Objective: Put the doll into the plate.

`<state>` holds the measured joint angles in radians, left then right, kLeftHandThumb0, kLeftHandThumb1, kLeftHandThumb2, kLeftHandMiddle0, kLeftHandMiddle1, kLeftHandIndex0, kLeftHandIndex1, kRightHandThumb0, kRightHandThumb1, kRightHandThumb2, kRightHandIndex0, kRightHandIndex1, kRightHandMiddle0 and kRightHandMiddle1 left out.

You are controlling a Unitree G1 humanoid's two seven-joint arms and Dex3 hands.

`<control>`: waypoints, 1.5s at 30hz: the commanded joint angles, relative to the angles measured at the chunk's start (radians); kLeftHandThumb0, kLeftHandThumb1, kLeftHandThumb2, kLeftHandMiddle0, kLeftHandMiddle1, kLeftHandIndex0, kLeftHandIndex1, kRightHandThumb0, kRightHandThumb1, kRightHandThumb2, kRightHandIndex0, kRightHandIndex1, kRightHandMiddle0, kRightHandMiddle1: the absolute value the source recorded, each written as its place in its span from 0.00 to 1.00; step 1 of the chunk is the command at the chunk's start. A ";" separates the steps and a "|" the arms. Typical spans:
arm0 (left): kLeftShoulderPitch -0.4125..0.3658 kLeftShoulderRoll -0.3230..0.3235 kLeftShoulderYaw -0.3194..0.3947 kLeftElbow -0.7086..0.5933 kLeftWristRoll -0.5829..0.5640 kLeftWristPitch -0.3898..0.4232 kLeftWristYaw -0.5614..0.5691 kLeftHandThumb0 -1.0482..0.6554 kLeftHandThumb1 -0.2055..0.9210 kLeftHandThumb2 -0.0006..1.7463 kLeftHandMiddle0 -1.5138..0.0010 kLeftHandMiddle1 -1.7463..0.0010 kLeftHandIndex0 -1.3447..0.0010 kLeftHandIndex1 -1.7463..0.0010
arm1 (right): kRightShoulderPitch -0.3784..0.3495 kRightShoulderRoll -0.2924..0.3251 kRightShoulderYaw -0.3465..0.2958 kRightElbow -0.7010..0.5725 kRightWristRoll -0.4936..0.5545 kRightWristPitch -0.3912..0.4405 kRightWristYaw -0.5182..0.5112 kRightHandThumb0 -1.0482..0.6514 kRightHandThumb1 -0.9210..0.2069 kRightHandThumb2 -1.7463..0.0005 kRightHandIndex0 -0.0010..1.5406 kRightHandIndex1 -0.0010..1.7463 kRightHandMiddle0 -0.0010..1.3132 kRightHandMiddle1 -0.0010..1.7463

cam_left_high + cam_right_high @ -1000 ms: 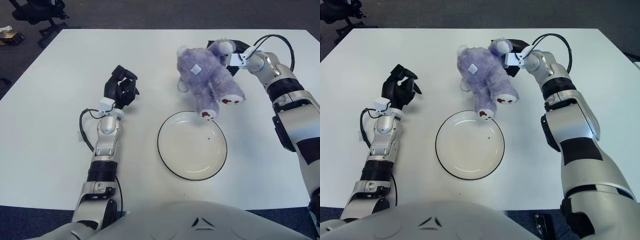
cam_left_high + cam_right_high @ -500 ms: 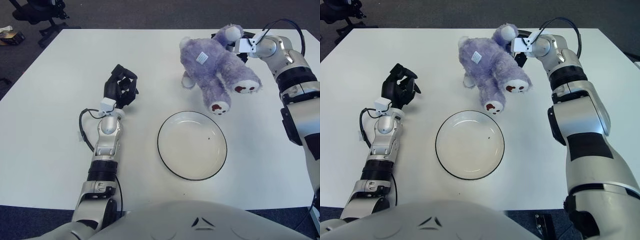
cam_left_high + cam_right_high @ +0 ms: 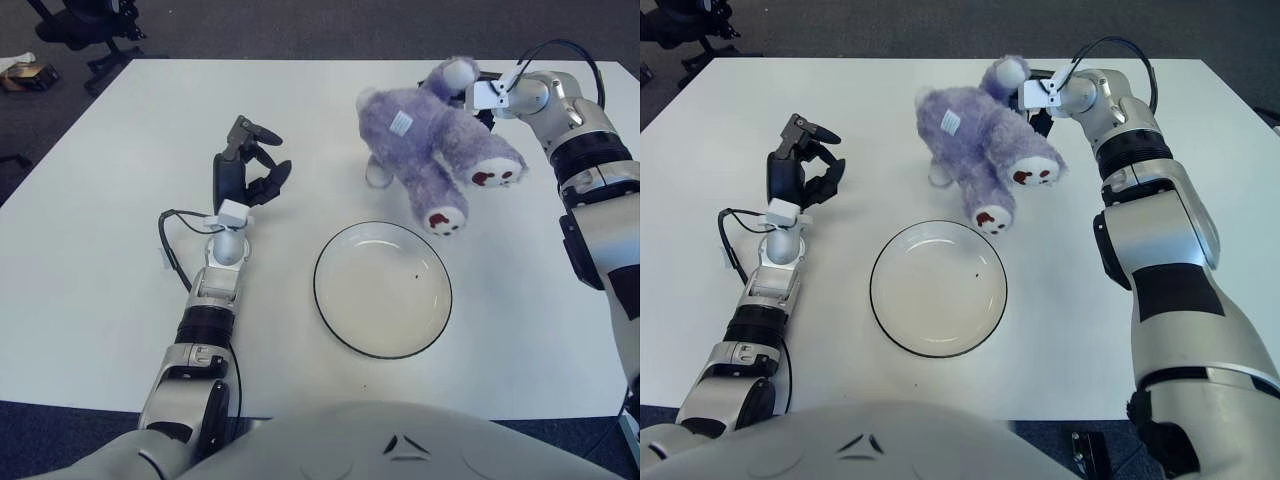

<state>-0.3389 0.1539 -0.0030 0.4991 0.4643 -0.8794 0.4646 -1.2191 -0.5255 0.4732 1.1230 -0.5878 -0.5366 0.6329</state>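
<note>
Left eye view
Doll: a fluffy lilac plush bear (image 3: 425, 150) with a white tag on its back and white soles with dark red marks, held at the far right of the table, tilted, its feet pointing toward the near right.
Doll's place: beyond the plate's far rim; the lower foot shows just past that rim, not inside the dish.
Plate: a round white plate with a thin dark rim (image 3: 330, 320), near the middle of the table, holding only a small dark speck.
Right hand: the dark right hand (image 3: 478, 100) is mostly hidden behind the bear's raised arm at the far right; it grips the plush there, though how far its fingers close cannot be told exactly.
Table: a white rectangular table (image 3: 90, 260) on a dark floor.

Right eye view
Left hand: the black three-finger left hand (image 3: 800, 170) shows left of the plate and well apart from the bear, its wrist upright.
Left fingers: curled, only slightly open, holding nothing.
Cable: a thin black cable (image 3: 730, 250) loops beside the left forearm.
Chair: a black office chair base (image 3: 685, 22) stands off the table's far left corner.
</note>
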 commanded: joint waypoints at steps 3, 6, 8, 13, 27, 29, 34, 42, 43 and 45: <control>0.074 0.000 -0.018 0.122 0.035 -0.040 0.069 0.61 1.00 0.16 0.70 0.11 0.69 0.28 | -0.137 0.028 0.063 0.077 -0.050 -0.048 0.152 0.62 0.52 0.29 0.43 0.90 0.29 1.00; 0.070 -0.001 -0.024 0.130 0.046 -0.045 0.094 0.61 1.00 0.17 0.73 0.10 0.69 0.26 | -0.220 0.061 0.114 0.136 -0.092 -0.048 0.271 0.62 0.52 0.28 0.42 0.92 0.29 1.00; 0.068 -0.001 -0.028 0.133 0.051 -0.045 0.105 0.61 1.00 0.17 0.74 0.09 0.69 0.26 | -0.239 0.070 0.126 0.151 -0.104 -0.040 0.299 0.62 0.52 0.27 0.41 0.94 0.29 1.00; 0.063 0.005 -0.039 0.142 0.056 -0.047 0.126 0.61 1.00 0.17 0.75 0.09 0.69 0.26 | -0.254 0.077 0.130 0.170 -0.110 -0.042 0.317 0.62 0.52 0.26 0.40 0.97 0.29 1.00; 0.055 0.007 -0.062 0.145 0.098 -0.029 0.203 0.61 1.00 0.17 0.76 0.10 0.68 0.25 | -0.241 0.065 0.158 0.188 -0.130 -0.007 0.326 0.39 0.36 0.40 0.59 1.00 0.34 1.00; 0.054 0.008 -0.063 0.146 0.100 -0.029 0.207 0.61 1.00 0.17 0.76 0.10 0.68 0.25 | -0.241 0.065 0.158 0.188 -0.130 -0.007 0.326 0.38 0.35 0.40 0.59 1.00 0.34 1.00; 0.044 0.043 -0.085 0.129 0.223 0.051 0.303 0.61 1.00 0.19 0.77 0.10 0.74 0.20 | -0.239 0.069 0.177 0.195 -0.157 0.037 0.315 0.38 0.35 0.40 0.59 1.00 0.34 1.00; 0.030 0.070 -0.130 0.126 0.285 0.111 0.379 0.44 1.00 0.04 0.83 0.58 0.82 0.59 | -0.239 0.069 0.182 0.196 -0.158 0.047 0.309 0.38 0.35 0.40 0.59 1.00 0.34 1.00; 0.029 0.072 -0.134 0.126 0.285 0.113 0.383 0.44 1.00 0.03 0.83 0.59 0.82 0.60 | -0.239 0.069 0.183 0.196 -0.158 0.047 0.309 0.38 0.35 0.40 0.59 1.00 0.34 1.00; -0.002 0.107 -0.165 0.107 0.358 0.137 0.420 0.44 1.00 0.03 0.83 0.60 0.82 0.61 | -0.239 0.070 0.182 0.199 -0.157 0.056 0.306 0.38 0.35 0.40 0.59 1.00 0.34 1.00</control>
<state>-0.3859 0.2338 -0.1258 0.5653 0.7562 -0.7716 0.8341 -1.4638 -0.4556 0.6556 1.3193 -0.7393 -0.4899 0.9458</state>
